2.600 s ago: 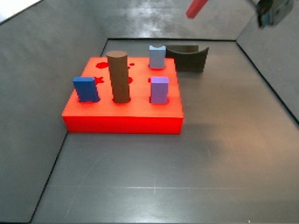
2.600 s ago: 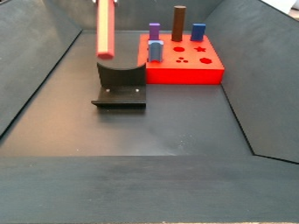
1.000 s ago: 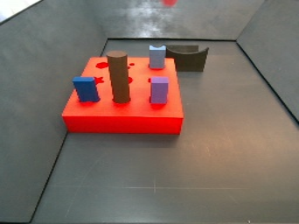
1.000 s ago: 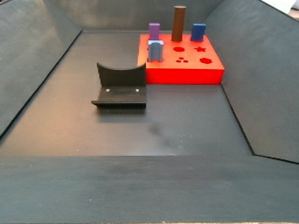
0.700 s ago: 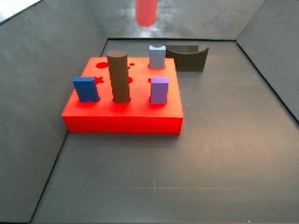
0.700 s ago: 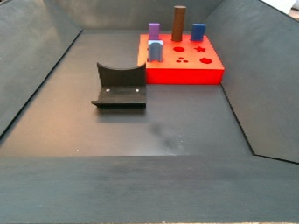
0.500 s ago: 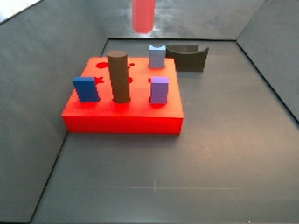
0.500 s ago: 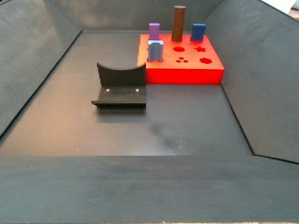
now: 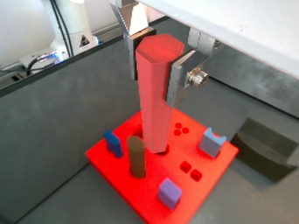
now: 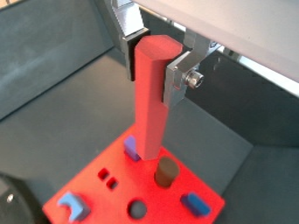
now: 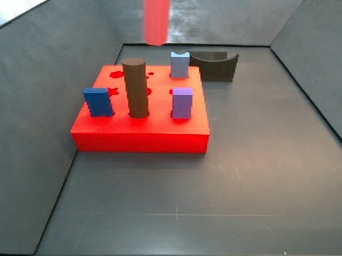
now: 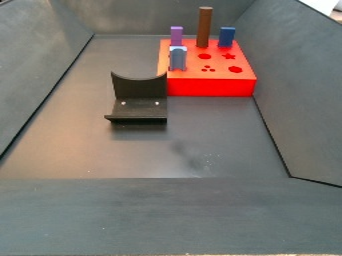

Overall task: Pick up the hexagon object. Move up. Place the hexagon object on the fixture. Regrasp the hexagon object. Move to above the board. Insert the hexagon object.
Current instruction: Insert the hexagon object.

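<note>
**A:** Where's the gripper (image 9: 159,54)?

**B:** High above the board (image 9: 140,188). Both wrist views look down at a slant past it, and its flat silver fingers (image 10: 177,72) are pinched on the hexagon object (image 9: 156,101), which hangs upright between them, lower end pointing at the red slab.

**A:** And from the side?

**B:** In a side view only the lower part of the hexagon object (image 11: 156,22) shows at the top edge, a salmon-red bar over the far side of the board (image 11: 144,136). The gripper itself is out of that picture. In the side view from the opposite end neither rod nor gripper shows.

**A:** What's the setting like?

**B:** A dark grey, dull floor (image 11: 201,200) with faint scuffs, boxed in by sloping grey walls (image 12: 47,75). The board (image 12: 227,79) sits on it carrying a brown cylinder (image 11: 135,88), a blue block (image 11: 98,101), a purple block (image 11: 182,102) and a grey-blue block (image 11: 179,64).

**A:** The fixture?

**B:** The fixture (image 12: 136,97) stands on the floor just beside the board, notch up. In a side view it (image 11: 217,67) sits at the far right, behind the slab. A wrist view catches it (image 9: 267,146) past the board's edge.
</note>
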